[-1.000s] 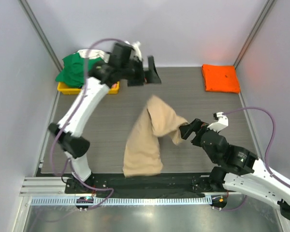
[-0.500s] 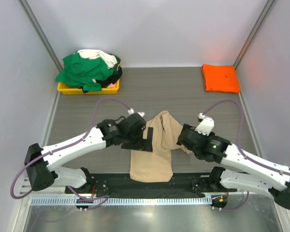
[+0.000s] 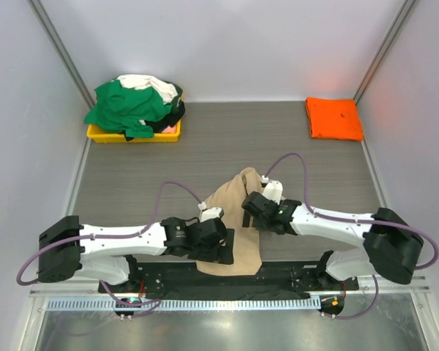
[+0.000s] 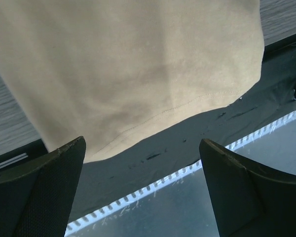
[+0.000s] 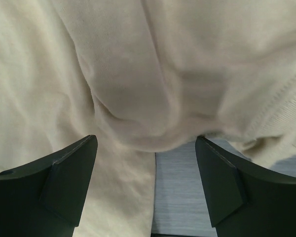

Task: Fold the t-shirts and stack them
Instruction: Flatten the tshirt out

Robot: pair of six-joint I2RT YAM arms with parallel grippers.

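Observation:
The tan-beige t-shirt lies crumpled lengthwise near the table's front edge, its hem over the black strip. My left gripper is open and empty at the hem's left corner; the left wrist view shows the hem just beyond the open gripper. My right gripper is open over the shirt's right side; the right wrist view shows a bunched fold beyond the gripper. An orange t-shirt lies folded at the back right. Green, white and black shirts are heaped at the back left.
The heap sits in a yellow tray by the left wall. A black strip and a metal toothed rail run along the front edge. Grey walls close in the table on three sides.
My left arm swung from high over the table's back middle down to the shirt's front hem. My right gripper moved left and came down over the shirt, which lies on the table.

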